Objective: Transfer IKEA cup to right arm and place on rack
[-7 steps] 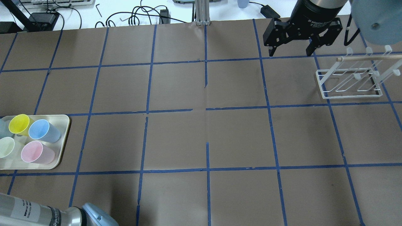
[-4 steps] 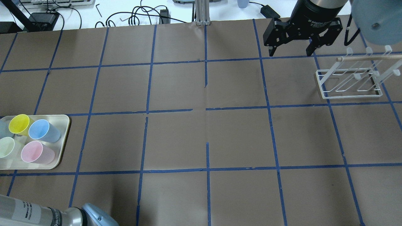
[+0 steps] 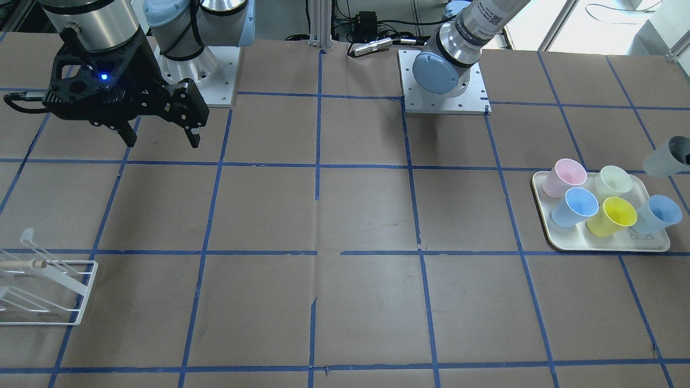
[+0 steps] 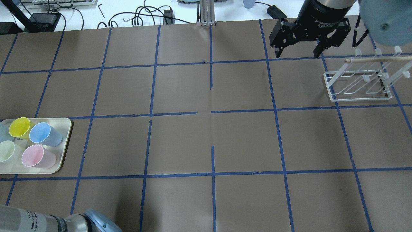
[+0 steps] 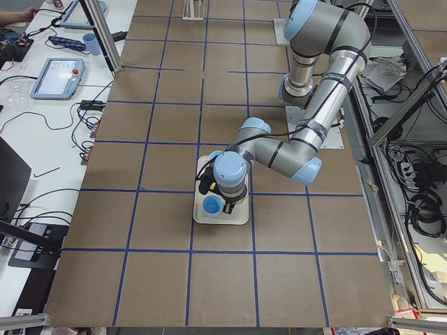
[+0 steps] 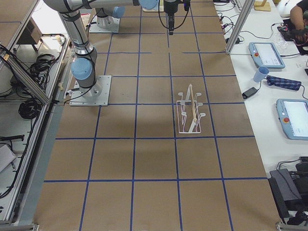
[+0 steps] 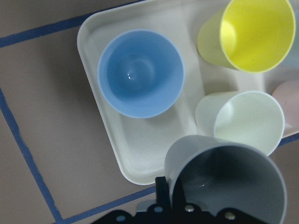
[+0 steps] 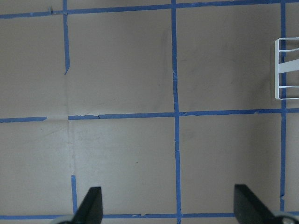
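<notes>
The grey IKEA cup [image 7: 224, 182] fills the bottom of the left wrist view, held by its rim in my left gripper [image 5: 222, 201], with one black finger [image 7: 162, 192] against its outer wall. It hangs tilted above the outer end of the cream tray [image 7: 140, 161] and shows at the right edge of the front view [image 3: 664, 157]. My right gripper [image 4: 299, 55] is open and empty, high over the far side of the table, left of the white wire rack [image 4: 357, 84]. The rack also shows in the front view [image 3: 48, 293].
The tray [image 4: 66, 141] holds yellow [image 4: 20, 127], blue [image 4: 43, 133], pink [image 4: 36, 156] and pale green [image 4: 6, 150] cups, and another light blue cup [image 3: 657, 214]. Brown paper with blue tape lines covers the table. Cables lie beyond its far edge.
The left arm's forearm at the bottom left of the overhead view has slid a little down and right. The right gripper has barely moved and stays open.
</notes>
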Robot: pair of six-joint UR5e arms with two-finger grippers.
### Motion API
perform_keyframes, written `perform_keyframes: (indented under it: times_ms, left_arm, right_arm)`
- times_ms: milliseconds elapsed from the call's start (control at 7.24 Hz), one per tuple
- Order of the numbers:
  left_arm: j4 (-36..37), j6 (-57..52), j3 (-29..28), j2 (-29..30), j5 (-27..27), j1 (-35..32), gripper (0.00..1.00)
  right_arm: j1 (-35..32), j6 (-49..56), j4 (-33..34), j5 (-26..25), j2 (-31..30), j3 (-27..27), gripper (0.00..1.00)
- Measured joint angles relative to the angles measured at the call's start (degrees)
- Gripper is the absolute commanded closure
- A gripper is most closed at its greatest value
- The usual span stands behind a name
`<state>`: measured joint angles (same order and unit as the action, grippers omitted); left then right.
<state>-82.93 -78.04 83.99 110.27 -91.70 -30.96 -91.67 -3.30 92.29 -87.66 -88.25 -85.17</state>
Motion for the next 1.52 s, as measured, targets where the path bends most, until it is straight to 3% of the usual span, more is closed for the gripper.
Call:
perform_keyframes:
  times_ms: [276, 552, 1105, 1519]
  left_arm:
    - [-6.0, 3.2, -3.4, -2.7, 0.7, -4.4, 1.0]
    - [-12.0, 9.7, -3.7, -5.9, 5.8, -8.1, 1.0]
    - [-28.3, 20.0, -2.6, -11.6, 21.9, -17.0, 1.0]
    - [-30.6, 27.1, 4.5, -12.9, 41.9, -25.2, 1.0]
  right_arm:
    - [0.0, 0.0, 0.0, 0.0, 0.0, 0.0, 0.0]
    - [0.3, 0.1, -0.1, 0.1, 0.1, 0.1, 0.0]
    - [5.6, 0.8, -3.3, 3.8, 0.2, 2.7, 0.0]
    - [13.6, 2.1, -9.5, 13.1, 0.3, 4.6, 0.0]
